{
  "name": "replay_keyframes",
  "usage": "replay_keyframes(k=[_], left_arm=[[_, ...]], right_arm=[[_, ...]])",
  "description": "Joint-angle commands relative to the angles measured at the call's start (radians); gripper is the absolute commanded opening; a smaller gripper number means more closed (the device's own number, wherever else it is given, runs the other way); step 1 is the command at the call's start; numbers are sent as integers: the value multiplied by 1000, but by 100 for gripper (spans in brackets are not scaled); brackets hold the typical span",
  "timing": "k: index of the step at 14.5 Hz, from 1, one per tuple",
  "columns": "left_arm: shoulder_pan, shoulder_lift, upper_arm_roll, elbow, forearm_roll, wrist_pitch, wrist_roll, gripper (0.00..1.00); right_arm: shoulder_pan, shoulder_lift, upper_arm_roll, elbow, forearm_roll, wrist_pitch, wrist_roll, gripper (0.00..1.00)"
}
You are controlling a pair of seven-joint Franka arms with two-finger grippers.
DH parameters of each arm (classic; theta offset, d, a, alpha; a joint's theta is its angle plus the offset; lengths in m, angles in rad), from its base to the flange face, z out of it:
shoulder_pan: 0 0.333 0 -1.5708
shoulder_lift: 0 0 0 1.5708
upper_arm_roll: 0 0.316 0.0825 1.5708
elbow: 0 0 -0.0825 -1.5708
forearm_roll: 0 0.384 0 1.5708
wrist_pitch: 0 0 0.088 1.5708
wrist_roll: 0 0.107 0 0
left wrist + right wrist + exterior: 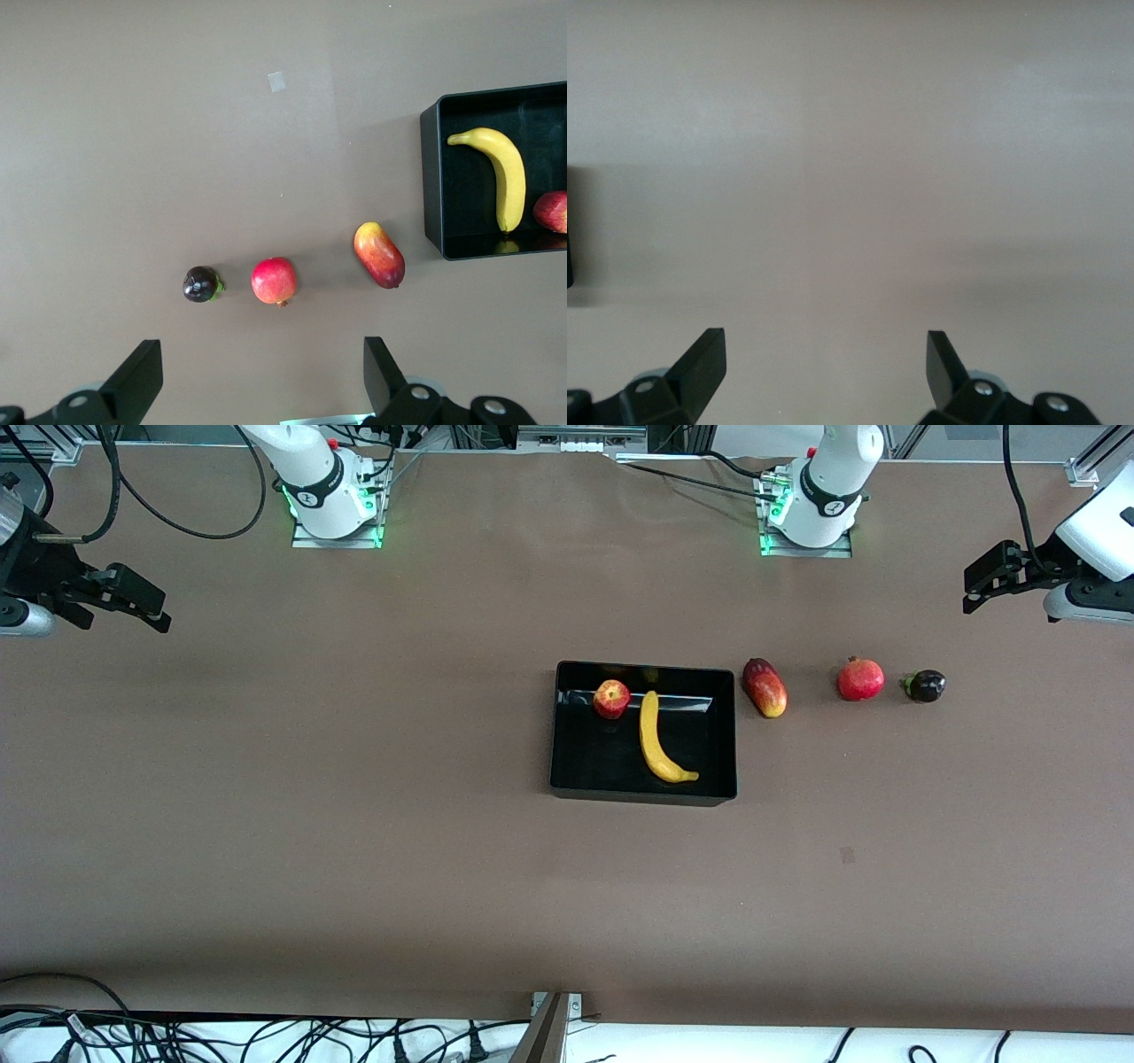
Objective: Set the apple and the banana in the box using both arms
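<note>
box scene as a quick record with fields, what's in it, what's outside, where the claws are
box: black tray, mid table
in box: apple and banana, side by side, apart
outside box: mango, pomegranate, dark round fruit, in a row toward the left arm's end
left claw: open, empty, over bare table at the left arm's end
right claw: open, empty, over bare table at the right arm's end
task state: both fruits in the box

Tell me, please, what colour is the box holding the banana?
Glossy black; the box with the banana shows best in the front view.
</note>
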Motion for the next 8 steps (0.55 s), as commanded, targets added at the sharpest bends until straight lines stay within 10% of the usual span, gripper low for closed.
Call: replay_keyframes(k=[1,8], left_arm=[[-3,-4,-2,10,-6,-1,6,100],[-6,-4,18,8,-23,-3,-48,100]], right_arm=[[-6,8,8,19,-15,-3,2,100],[-8,8,8,19,-15,-3,2,100]])
